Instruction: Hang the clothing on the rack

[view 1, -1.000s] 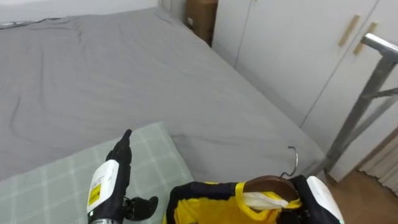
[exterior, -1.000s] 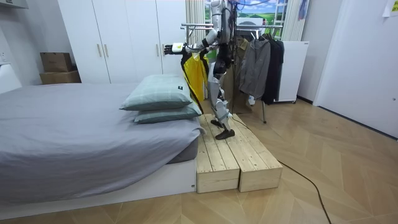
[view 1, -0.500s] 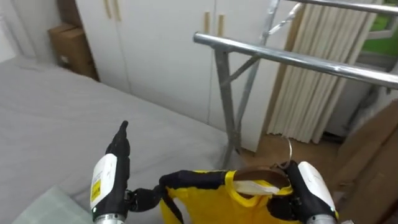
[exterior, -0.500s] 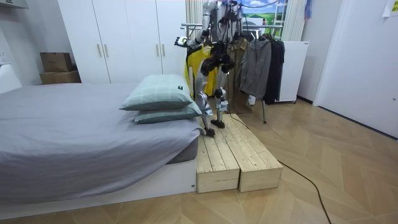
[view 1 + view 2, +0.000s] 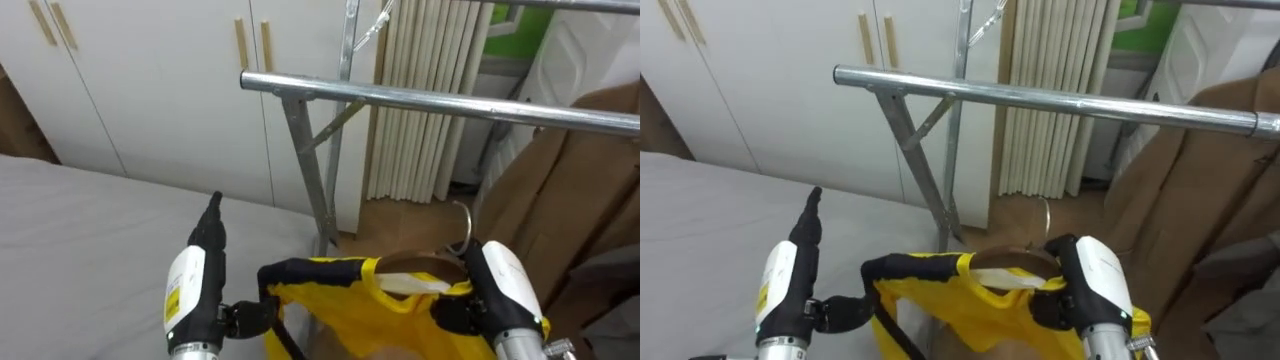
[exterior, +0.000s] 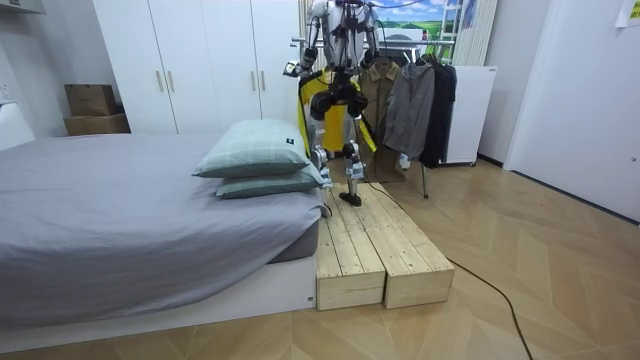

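**Robot at the clothes rack, garment held up.** Seen from across the room, the robot is standing on the wooden platform (image 6: 370, 250) beside the bed (image 6: 120, 200), just past the stacked pillows (image 6: 255, 150). It is facing the clothes rack (image 6: 415, 95). It is holding the yellow garment (image 5: 350, 312) up at chest height, and the cloth is hanging down in front of its body.

**Detail, looking down over the hands.** The garment is stretching between the two hands on a wooden hanger (image 5: 415, 264). The hanger's wire hook (image 5: 466, 226) is standing upright just inside the right hand (image 5: 500, 290). The right hand is curling onto the hanger's middle, with its thumb pressing into the yellow collar. The left hand (image 5: 195, 290) is spread. Its fingers (image 5: 212, 215) are pointing straight ahead, and its thumb is reaching sideways to touch the garment's black-edged shoulder.

The metal rail (image 5: 420, 97) is running across above and just beyond both hands. The hook is sitting below the rail and apart from it.

The white wardrobe doors (image 5: 140, 80) are showing beyond the left hand, with the grey bed spreading beneath that hand. A pale curtain (image 5: 420, 150) is hanging beyond the right hand, behind the rail. A brown coat (image 5: 590, 190) is hanging on that hand's outer side.
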Controlling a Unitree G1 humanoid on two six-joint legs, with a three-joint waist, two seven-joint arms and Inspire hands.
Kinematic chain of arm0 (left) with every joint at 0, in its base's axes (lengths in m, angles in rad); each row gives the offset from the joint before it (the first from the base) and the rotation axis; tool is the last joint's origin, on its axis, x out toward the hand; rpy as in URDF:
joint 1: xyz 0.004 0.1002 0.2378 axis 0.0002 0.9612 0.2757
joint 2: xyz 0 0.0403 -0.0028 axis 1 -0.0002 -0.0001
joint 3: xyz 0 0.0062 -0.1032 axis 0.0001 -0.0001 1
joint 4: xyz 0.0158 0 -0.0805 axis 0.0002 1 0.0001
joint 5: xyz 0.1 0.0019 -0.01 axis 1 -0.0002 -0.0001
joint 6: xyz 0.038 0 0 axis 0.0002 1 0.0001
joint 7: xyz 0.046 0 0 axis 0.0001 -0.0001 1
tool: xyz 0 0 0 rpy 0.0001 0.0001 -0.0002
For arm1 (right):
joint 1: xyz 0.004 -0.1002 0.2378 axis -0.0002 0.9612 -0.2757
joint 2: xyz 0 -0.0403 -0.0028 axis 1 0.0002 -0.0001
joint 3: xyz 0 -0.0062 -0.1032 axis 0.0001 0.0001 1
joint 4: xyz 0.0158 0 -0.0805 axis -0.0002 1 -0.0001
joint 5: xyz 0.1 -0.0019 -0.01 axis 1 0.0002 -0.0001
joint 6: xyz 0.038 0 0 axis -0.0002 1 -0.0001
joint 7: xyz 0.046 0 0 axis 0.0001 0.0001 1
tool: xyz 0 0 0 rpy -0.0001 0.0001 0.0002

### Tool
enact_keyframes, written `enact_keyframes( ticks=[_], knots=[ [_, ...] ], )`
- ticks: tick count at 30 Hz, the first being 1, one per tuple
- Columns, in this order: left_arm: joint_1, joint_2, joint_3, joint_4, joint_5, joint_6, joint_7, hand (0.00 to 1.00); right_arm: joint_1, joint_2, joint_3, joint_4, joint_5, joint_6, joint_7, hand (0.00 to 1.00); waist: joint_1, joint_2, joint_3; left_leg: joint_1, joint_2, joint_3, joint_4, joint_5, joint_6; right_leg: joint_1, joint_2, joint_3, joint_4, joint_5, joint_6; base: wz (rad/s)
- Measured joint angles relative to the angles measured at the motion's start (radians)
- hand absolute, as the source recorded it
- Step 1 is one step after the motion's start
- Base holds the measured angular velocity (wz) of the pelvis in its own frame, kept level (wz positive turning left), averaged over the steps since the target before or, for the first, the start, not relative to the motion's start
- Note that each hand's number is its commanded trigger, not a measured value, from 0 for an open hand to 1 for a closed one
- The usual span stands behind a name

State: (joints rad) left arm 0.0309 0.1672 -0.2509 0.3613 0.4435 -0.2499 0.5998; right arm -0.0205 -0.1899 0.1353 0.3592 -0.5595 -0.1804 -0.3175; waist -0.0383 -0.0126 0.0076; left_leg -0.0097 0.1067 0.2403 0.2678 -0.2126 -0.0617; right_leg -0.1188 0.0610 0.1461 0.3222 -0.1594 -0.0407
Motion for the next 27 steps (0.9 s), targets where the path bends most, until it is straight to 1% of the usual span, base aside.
enact_keyframes(
  ticks=[2, 3, 5, 7, 9, 10, 11, 12, 14, 15, 20, 23, 27],
  knots=[
    [0.002, 0.012, 0.003, 0.001, -0.001, 0.0, -0.001, 0.0, 0.002, 0.0, 0.0, -0.002, 0.001, 0.0, 0.0, 1.0, 0.006, 0.0, 0.0001, 0.0, 0.0, 0.003, -0.001, -0.002, 0.004, 0.002, 0.001, 0.007, -0.011, 0.0, 0.0, -0.14],
    [0.004, 0.014, 0.01, 0.001, 0.0, 0.0, -0.001, 0.0, 0.004, -0.001, 0.0, -0.002, 0.001, 0.0, 0.0, 1.0, 0.013, 0.0, 0.0001, 0.002, 0.0, 0.007, -0.001, -0.004, 0.006, 0.0, 0.003, 0.017, -0.012, 0.0, 0.0, -0.2],
    [0.004, 0.015, 0.021, 0.003, 0.0, 0.0, -0.002, 0.0, 0.003, -0.002, 0.0, -0.004, 0.001, 0.0, 0.0, 1.0, 0.018, 0.0, 0.0002, 0.003, 0.0, 0.012, -0.001, -0.005, 0.008, -0.004, 0.003, 0.019, -0.013, 0.0, 0.0, -0.21],
    [0.004, 0.014, 0.038, 0.009, -0.011, 0.0, -0.004, 0.0, 0.003, -0.002, 0.0, -0.011, 0.008, 0.002, 0.002, 1.0, 0.025, -0.001, 0.0007, 0.008, 0.0, 0.03, -0.002, -0.008, 0.01, -0.005, 0.003, 0.021, -0.014, 0.0, 0.0, -0.27],
    [0.004, 0.014, 0.066, 0.025, -0.051, 0.001, -0.023, 0.0, 0.0, -0.002, 0.0, -0.019, 0.011, 0.008, 0.005, 1.0, 0.044, -0.004, 0.0025, 0.033, 0.0, 0.053, -0.013, -0.008, 0.009, -0.004, 0.005, 0.015, -0.013, 0.0, -0.001, -0.48],
    [0.003, 0.014, 0.072, 0.028, -0.063, 0.001, -0.026, 0.0, 0.0, -0.002, 0.0, -0.019, 0.011, 0.008, 0.005, 1.0, 0.045, -0.004, 0.003, 0.038, 0.0, 0.059, -0.017, -0.009, 0.009, -0.003, 0.005, 0.015, -0.013, 0.0, -0.001, -0.32],
    [0.003, 0.015, 0.082, 0.034, -0.079, 0.002, -0.031, 0.0, 0.0, -0.002, 0.0, -0.022, 0.011, 0.01, 0.008, 1.0, 0.044, -0.006, 0.0042, 0.043, 0.0, 0.062, -0.024, -0.009, 0.009, -0.003, 0.006, 0.016, -0.014, 0.0, 0.0, -0.12],
    [0.002, 0.015, 0.092, 0.034, -0.101, 0.002, -0.043, 0.0, 0.0, -0.001, 0.0, -0.025, 0.011, 0.017, 0.009, 1.0, 0.042, -0.011, 0.0082, 0.048, 0.0, 0.064, -0.036, -0.009, 0.009, -0.004, 0.009, 0.016, -0.017, 0.0, 0.0, -0.08],
    [0.002, 0.013, 0.096, 0.034, -0.123, 0.004, -0.055, 0.0, 0.001, -0.001, -0.001, -0.025, 0.009, 0.031, 0.015, 1.0, 0.043, -0.02, 0.0137, 0.053, 0.001, 0.066, -0.048, -0.009, 0.008, -0.003, 0.012, 0.015, -0.032, 0.001, 0.0, -0.03],
    [0.003, 0.008, 0.098, 0.035, -0.131, 0.006, -0.068, 0.0, 0.001, -0.003, -0.003, -0.025, 0.007, 0.034, 0.015, 1.0, 0.043, -0.022, 0.0151, 0.053, 0.001, 0.067, -0.049, -0.009, 0.008, -0.003, 0.015, 0.015, -0.033, 0.001, 0.0, 0.0],
    [0.004, 0.001, 0.096, 0.035, -0.137, 0.007, -0.087, 0.0, 0.001, -0.004, -0.004, -0.032, -0.03, 0.037, 0.015, 1.0, 0.03, -0.03, 0.0134, 0.057, -0.004, 0.064, -0.055, -0.009, 0.008, 0.0, 0.013, 0.017, -0.034, 0.001, 0.0, 0.0],
    [0.012, 0.0, 0.088, 0.035, -0.135, 0.008, -0.093, 0.0, 0.011, -0.004, -0.004, -0.072, -0.043, 0.044, 0.015, 1.0, 0.014, -0.036, 0.0117, 0.058, -0.006, 0.062, -0.065, -0.009, 0.008, -0.001, 0.014, 0.021, -0.033, 0.003, 0.002, -0.03],
    [0.014, 0.001, 0.083, 0.034, -0.135, 0.019, -0.103, 0.0, 0.046, -0.004, -0.002, -0.127, -0.044, 0.048, 0.01, 1.0, 0.011, -0.046, 0.0043, 0.072, -0.01, 0.061, -0.071, -0.009, 0.008, 0.007, 0.017, 0.042, -0.04, 0.006, 0.002, -0.15]
  ],
)
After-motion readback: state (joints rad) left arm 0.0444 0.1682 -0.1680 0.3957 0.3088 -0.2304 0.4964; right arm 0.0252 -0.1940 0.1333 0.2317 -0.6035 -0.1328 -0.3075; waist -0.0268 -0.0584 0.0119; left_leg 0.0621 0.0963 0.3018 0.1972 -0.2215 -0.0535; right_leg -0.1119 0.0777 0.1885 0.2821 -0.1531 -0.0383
